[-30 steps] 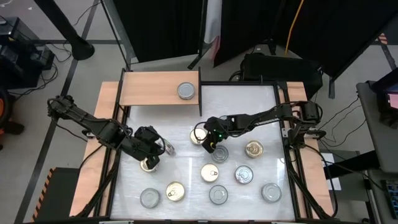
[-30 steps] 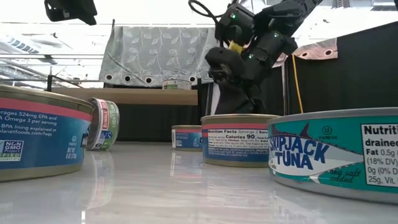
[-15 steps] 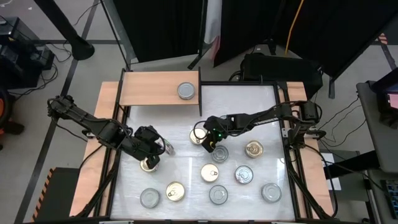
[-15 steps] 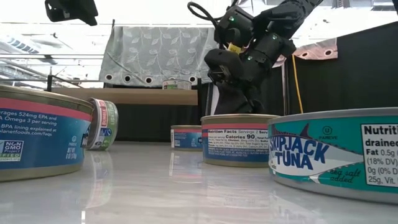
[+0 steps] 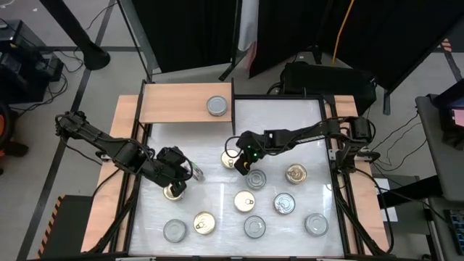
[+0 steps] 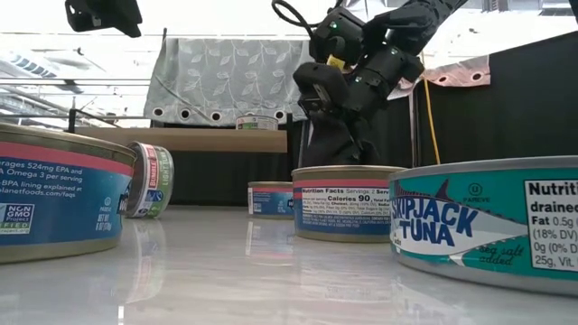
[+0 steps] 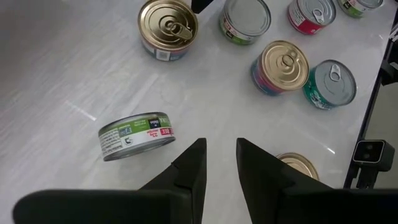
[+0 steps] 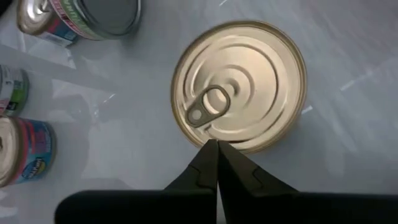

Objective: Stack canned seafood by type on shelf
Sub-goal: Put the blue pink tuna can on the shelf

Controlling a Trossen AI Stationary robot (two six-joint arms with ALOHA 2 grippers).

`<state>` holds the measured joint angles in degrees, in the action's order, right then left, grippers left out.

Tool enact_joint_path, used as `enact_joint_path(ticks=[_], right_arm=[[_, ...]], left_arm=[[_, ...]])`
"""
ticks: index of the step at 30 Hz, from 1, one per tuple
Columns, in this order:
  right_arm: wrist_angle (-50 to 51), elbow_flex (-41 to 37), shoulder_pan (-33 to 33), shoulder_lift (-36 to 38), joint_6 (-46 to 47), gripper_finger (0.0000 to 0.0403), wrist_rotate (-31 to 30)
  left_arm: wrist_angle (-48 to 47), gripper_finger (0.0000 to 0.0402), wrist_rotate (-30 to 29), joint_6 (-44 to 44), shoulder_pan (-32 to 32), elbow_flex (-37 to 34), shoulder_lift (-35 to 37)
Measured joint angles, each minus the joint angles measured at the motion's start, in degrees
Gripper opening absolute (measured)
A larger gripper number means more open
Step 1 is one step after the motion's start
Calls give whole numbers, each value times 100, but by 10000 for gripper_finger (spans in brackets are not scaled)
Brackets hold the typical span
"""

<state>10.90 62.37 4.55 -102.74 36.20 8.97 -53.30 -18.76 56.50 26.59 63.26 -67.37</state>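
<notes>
1. Nearest in the low view, a teal-labelled tuna tin [image 6: 492, 221] fills one near corner of the table, and a blue-and-pink-labelled tin [image 6: 56, 194] fills the other.
2. Seen from above, a front row of tins stands upright on the white table [image 5: 217, 206]: a silver-lidded tin [image 5: 174, 230], a gold-lidded tin [image 5: 204, 223], a second silver-lidded tin [image 5: 254, 226] and a third silver-lidded tin [image 5: 316, 224].
3. A step farther back stand a gold tin [image 5: 245, 201] and a silver tin [image 5: 284, 204].
4. The left gripper [image 5: 176, 176] hangs over the table's left side, above a gold tin [image 5: 173, 191]. Its fingers [image 7: 190, 165] stand a little apart with nothing between them.
5. Just beside it, a green-labelled tin [image 7: 135, 135] lies on its side, apart from the fingers.
6. Toward the middle, the right gripper [image 5: 240, 164] hovers over a gold-lidded tin [image 8: 239, 84] that stands upright. Its fingers [image 8: 216, 163] are pressed together and hold nothing.
7. Near it sit a silver tin [image 5: 255, 179] and, to the right, a gold-topped tin [image 5: 295, 173].
8. Farthest back, the shelf [image 5: 174, 105] occupies the table's far left corner, with one silver-lidded tin [image 5: 217, 106] upright near its right end.
</notes>
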Motion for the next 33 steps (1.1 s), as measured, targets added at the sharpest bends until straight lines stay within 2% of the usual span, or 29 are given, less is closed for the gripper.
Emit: enact_joint_path(ticks=[10,24,33], right_arm=[[191,17,-17,-171,-226,0,-126],[32,-4,-19,-22,163,0,98],[3,-4,-12,-30,114,0,-228]], left_arm=[[3,89,0,3,0,0,0],[-15,89,-43,-32,0,-2,0],[-23,89,-97,-38,0,-2,0]])
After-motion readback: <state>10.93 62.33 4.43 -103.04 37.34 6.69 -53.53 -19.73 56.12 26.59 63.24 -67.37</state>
